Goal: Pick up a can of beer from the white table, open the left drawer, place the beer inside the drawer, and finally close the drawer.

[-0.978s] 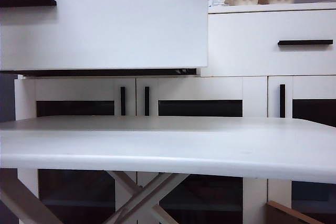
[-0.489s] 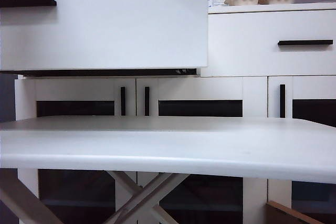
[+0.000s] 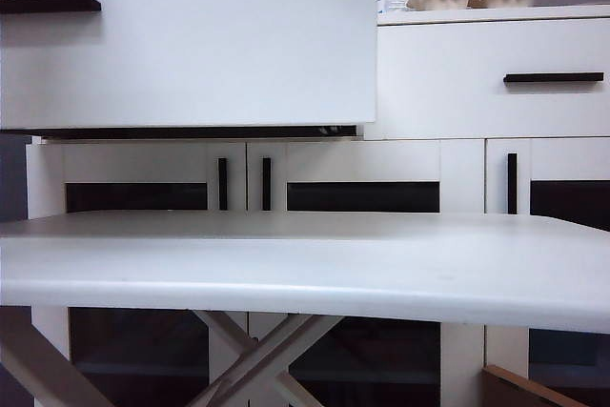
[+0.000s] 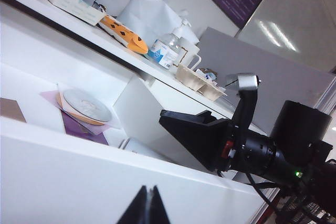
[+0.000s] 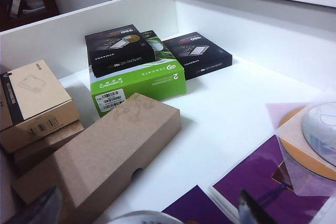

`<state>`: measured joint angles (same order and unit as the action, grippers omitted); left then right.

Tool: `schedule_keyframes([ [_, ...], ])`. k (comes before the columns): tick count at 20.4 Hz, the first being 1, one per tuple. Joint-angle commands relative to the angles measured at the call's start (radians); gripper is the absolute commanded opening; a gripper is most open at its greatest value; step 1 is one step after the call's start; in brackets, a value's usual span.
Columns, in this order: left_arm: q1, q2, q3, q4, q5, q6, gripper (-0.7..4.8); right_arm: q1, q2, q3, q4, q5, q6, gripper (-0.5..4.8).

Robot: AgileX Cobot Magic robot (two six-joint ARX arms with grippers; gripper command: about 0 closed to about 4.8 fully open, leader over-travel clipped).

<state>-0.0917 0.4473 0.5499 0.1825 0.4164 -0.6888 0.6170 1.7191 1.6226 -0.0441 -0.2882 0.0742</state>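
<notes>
1. Wide white left drawer (image 3: 191, 45), black bar handle, stands pulled out above the smooth white table (image 3: 305, 274).
2. Left gripper (image 4: 148, 205) clenched, empty, outside the drawer front.
3. Right gripper (image 5: 147, 208) spread wide inside the drawer; shiny silver beer can (image 5: 139, 217) sits between its fingers, beside a brown cardboard box (image 5: 100, 161).

A small dark bit (image 3: 329, 128) under the left drawer (image 3: 191, 45) seems slightly shifted (too small to identify).

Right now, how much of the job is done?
Done: the left drawer is open and the can of beer seems to sit inside. In hand: the right gripper is over the can, jaws apart. The left gripper is shut by the drawer front. Left: closing the drawer.
</notes>
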Motion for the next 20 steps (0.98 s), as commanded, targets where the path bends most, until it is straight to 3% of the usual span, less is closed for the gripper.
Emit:
schedule_keyframes([
  [1, -0.001, -0.002, 0.006, 0.012, 0.003, 0.003, -0.06, -0.001, -0.026, 0.009, 0.007, 0.001, 0.004, 2.66],
  [3, -0.001, -0.002, 0.006, 0.003, 0.003, 0.013, -0.06, -0.001, -0.059, 0.010, -0.006, 0.005, 0.002, -0.18],
  [6, -0.001, -0.002, 0.013, -0.044, -0.016, 0.032, -0.06, -0.001, -0.127, 0.010, -0.057, 0.024, 0.001, -0.01],
  [9, -0.001, -0.001, 0.058, -0.125, -0.046, 0.171, -0.06, -0.001, -0.216, 0.010, -0.176, 0.045, 0.001, -0.02],
  [14, -0.001, 0.029, 0.180, -0.360, -0.177, 0.379, -0.06, -0.001, -0.351, 0.009, -0.390, 0.094, 0.004, -0.02],
  [20, -0.002, 0.076, 0.182, -0.366, -0.197, 0.402, -0.06, 0.050, -0.436, 0.007, -0.590, 0.159, -0.060, -0.01],
])
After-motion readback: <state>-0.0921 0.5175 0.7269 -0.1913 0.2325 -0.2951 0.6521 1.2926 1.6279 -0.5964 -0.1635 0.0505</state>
